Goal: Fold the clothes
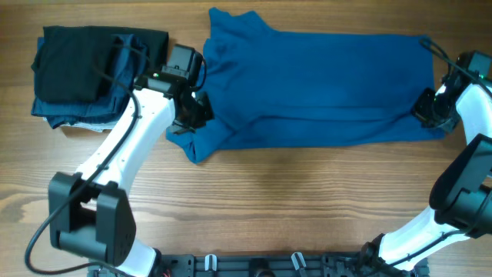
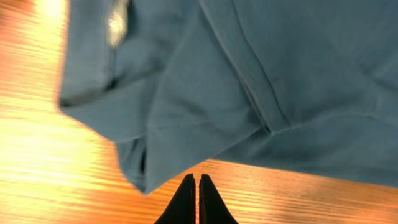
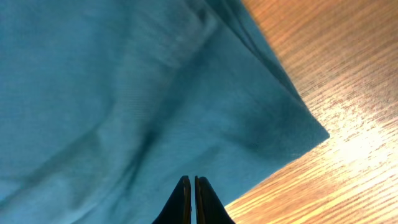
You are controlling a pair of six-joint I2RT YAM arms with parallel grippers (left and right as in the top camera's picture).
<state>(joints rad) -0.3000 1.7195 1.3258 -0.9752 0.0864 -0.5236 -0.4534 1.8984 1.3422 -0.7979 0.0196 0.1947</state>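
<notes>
The clothes, a bright blue polo shirt (image 1: 323,85), lie flat across the far half of the table, folded into a long band. At the shirt's left end is my left gripper (image 1: 192,114). In the left wrist view it is shut (image 2: 198,182) with nothing between the fingers, its tips over bare wood just off the shirt's hem (image 2: 205,112). My right gripper (image 1: 425,110) is at the shirt's right end. In the right wrist view it is also shut (image 3: 191,182) and hangs over the fabric (image 3: 124,93) near a corner, with no cloth pinched.
A stack of black and dark navy folded garments (image 1: 84,77) sits at the far left, just beyond the left arm. Wooden tabletop (image 1: 292,200) stretches in front of the shirt. A cable (image 1: 440,52) runs by the shirt's far right corner.
</notes>
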